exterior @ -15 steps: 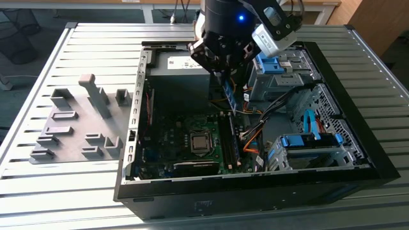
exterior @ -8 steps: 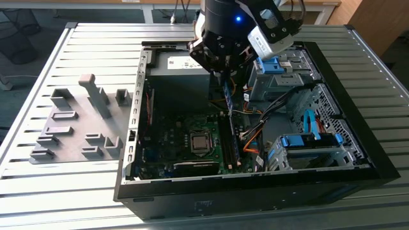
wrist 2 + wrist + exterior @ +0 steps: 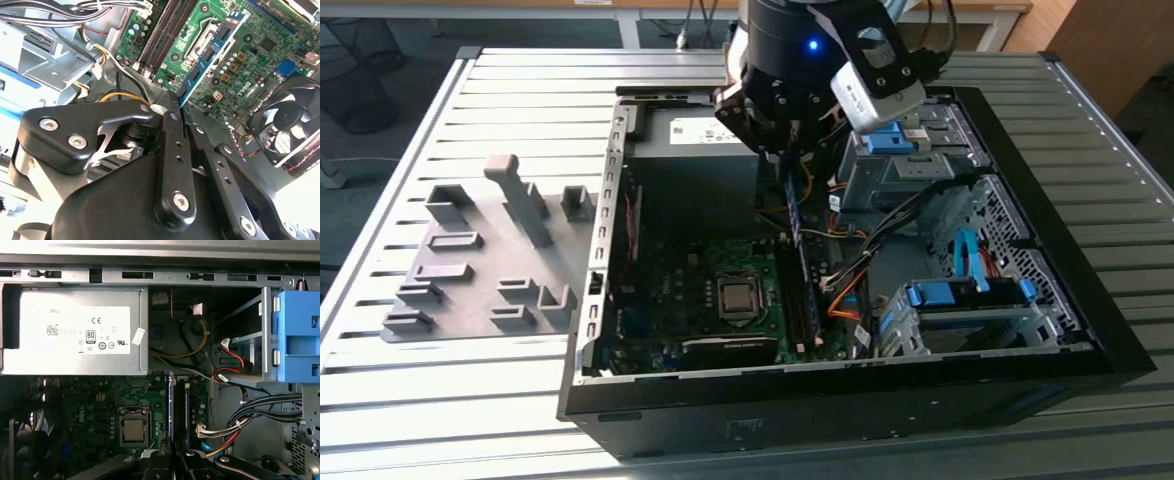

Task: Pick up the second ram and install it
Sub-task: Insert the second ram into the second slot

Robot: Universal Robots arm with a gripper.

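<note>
— How did the arm stand?

— The black robot arm (image 3: 781, 40) entered at the upper middle of the exterior view. Its wrist pointed almost straight down into the open black computer case (image 3: 854, 400). The case lay on its side on the slatted grey metal table (image 3: 454, 400). The gripper (image 3: 785, 158) hung at about the height of the case's upper rim, near the grey metal power-supply box with a white label (image 3: 75, 335).

— And the gripper itself?

— Its black fingers (image 3: 172, 150) were drawn close together, pinching the second ram (image 3: 170, 410), a thin, long, blue memory stick. In the first wrist view the stick showed edge-on, as a narrow dark strip rising from between the fingertips.

— Where was the stick, then?

— Over the green motherboard (image 3: 707, 290). In the exterior view it was to the right of the square silver processor socket (image 3: 738, 295). It was lined up just beside the long black memory slots (image 3: 186, 407). Whether its lower edge touched a slot, I could not tell.

— Anything else around?

— Pale grey plastic holder blocks (image 3: 480, 260) stood on the table at the exterior view's left, well apart from the gripper. A blue plastic drive bracket (image 3: 887, 140) sat just to the gripper's right in that view.
</note>
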